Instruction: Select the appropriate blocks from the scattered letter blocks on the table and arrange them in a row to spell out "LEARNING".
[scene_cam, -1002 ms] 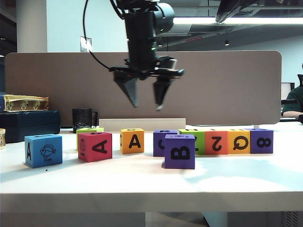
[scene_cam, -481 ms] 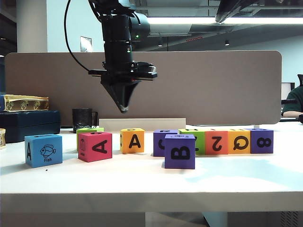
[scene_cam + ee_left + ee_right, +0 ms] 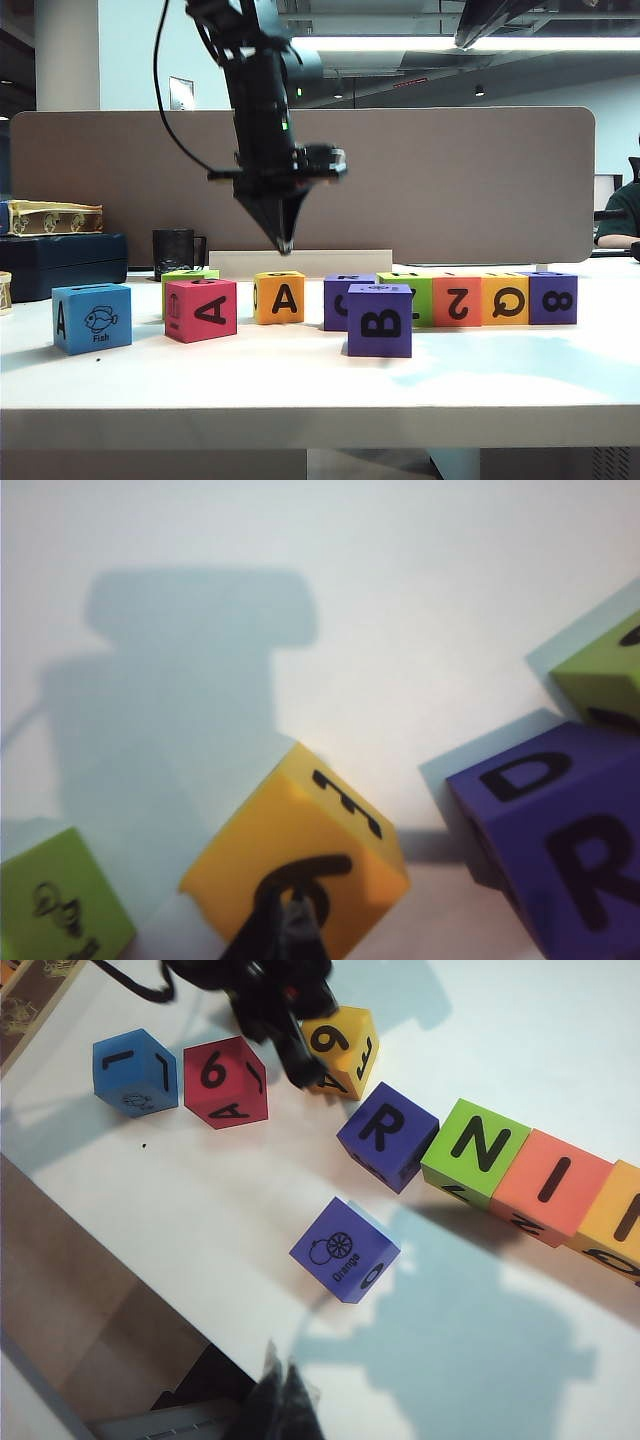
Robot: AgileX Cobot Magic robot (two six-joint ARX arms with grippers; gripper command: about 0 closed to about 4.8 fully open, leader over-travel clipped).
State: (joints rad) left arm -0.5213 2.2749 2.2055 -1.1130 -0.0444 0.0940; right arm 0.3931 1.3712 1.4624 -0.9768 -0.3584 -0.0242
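Letter blocks stand on the white table (image 3: 300, 390). A row runs purple R (image 3: 387, 1135), green N (image 3: 475, 1150), orange-red I (image 3: 550, 1195) and a yellow-orange block (image 3: 620, 1215). A yellow-orange A block (image 3: 280, 297) sits left of that row, with a red-pink A block (image 3: 201, 309) and a blue fish block (image 3: 92, 318) further left. A purple B block (image 3: 380, 320) stands alone in front. My left gripper (image 3: 285, 245) hangs shut and empty just above the yellow-orange block (image 3: 300, 860). My right gripper (image 3: 285, 1390) hovers shut near the table's front edge, holding nothing.
A green block (image 3: 188, 275) sits behind the red-pink one. A black mug (image 3: 173, 253), a dark blue case (image 3: 60, 262) and a grey-brown partition (image 3: 450, 180) line the back. Yellow Q (image 3: 503, 298) and purple 8 (image 3: 552, 297) faces end the row on the right.
My left gripper has shut from wide open. It swung left from above the purple blocks, then came back a little and lower, over the yellow-orange A block. The blocks stayed put.
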